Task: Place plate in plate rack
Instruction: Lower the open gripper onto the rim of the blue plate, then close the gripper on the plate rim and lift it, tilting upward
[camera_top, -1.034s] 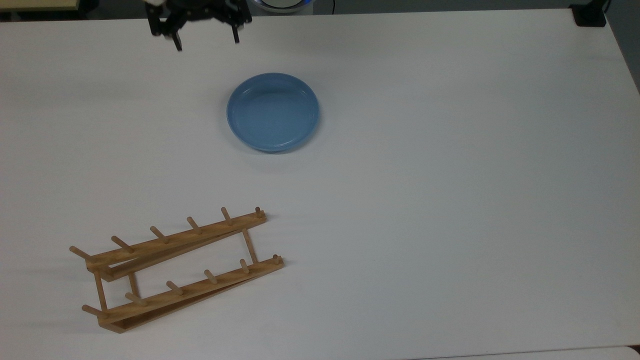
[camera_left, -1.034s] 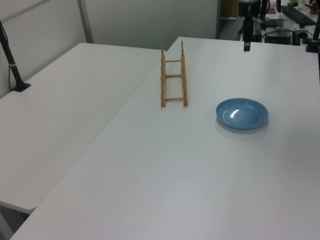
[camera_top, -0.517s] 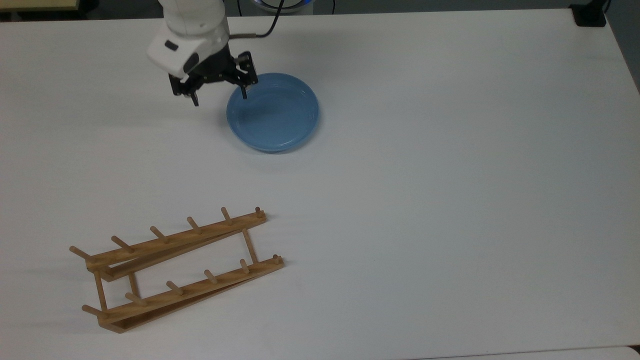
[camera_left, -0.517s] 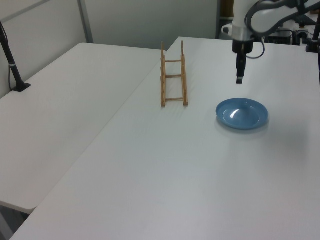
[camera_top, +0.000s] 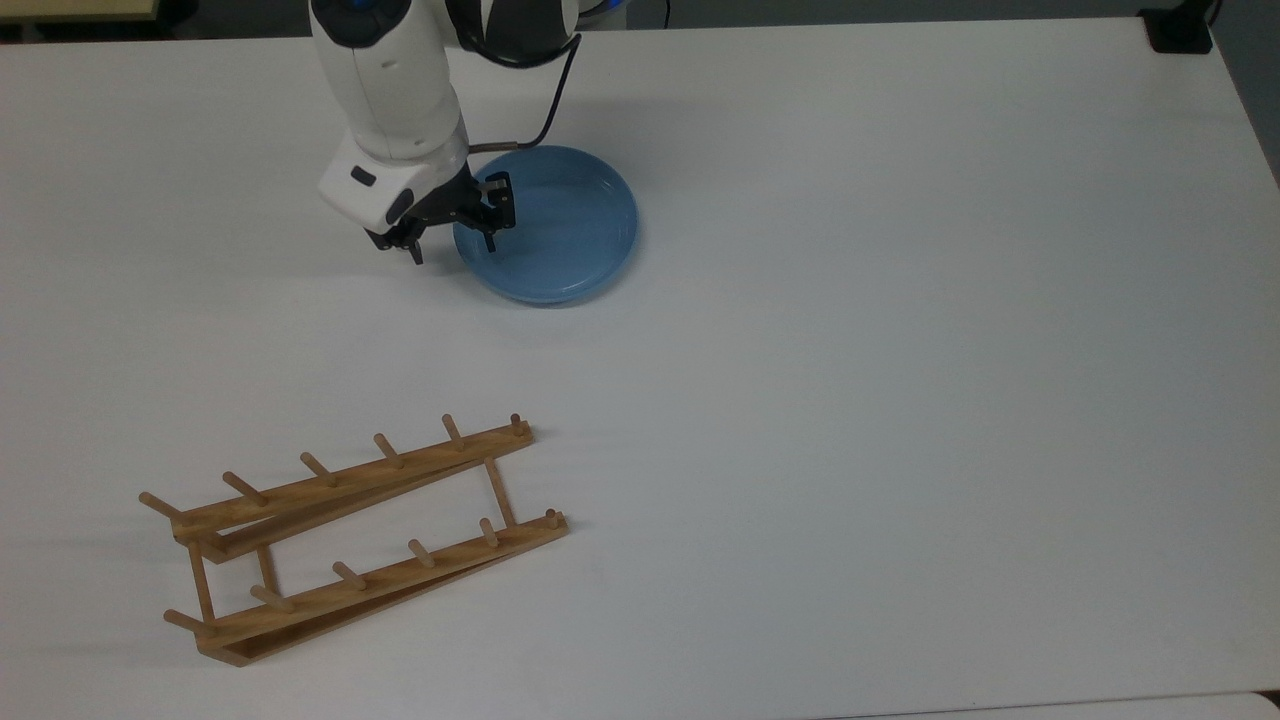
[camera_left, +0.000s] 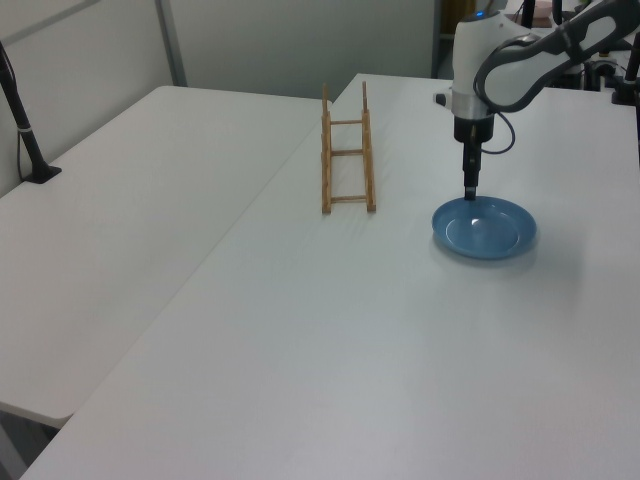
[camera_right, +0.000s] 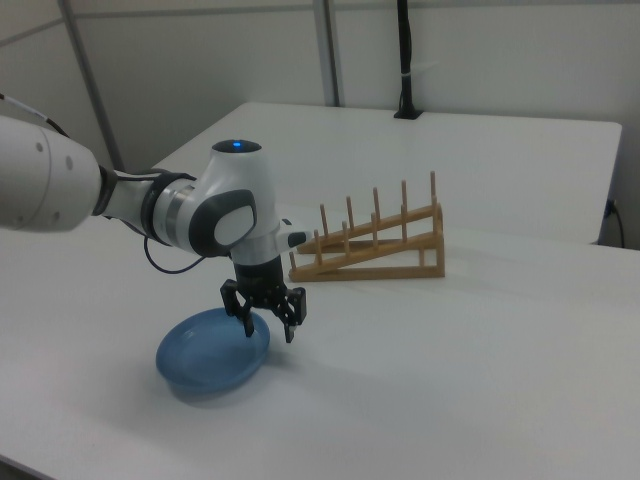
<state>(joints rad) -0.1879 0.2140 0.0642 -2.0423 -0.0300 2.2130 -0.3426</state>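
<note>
The blue plate (camera_top: 565, 225) lies flat on the white table (camera_top: 900, 400), also visible in the left view (camera_left: 490, 230) and the right view (camera_right: 200, 355). My gripper (camera_top: 452, 250) points down, open, over the plate's rim on the top view's left. One finger is over the plate's inside and the other over the table just outside it. The gripper (camera_right: 269, 330) hangs low at the rim; contact cannot be told. The wooden plate rack (camera_top: 360, 530) stands apart near the top view's lower left, holding nothing, and also shows in the left view (camera_left: 346, 150) and the right view (camera_right: 375, 250).
A second white table (camera_left: 120, 200) adjoins along a seam in the left view. It bears a black post (camera_left: 25, 120). A black mount (camera_top: 1178, 30) sits at the table's corner in the top view's upper right. The white arm (camera_top: 390, 90) reaches in from the top view's upper edge.
The arm has come in from the top view's upper edge and lowered. The open gripper now straddles the plate's rim. Plate and rack have not moved.
</note>
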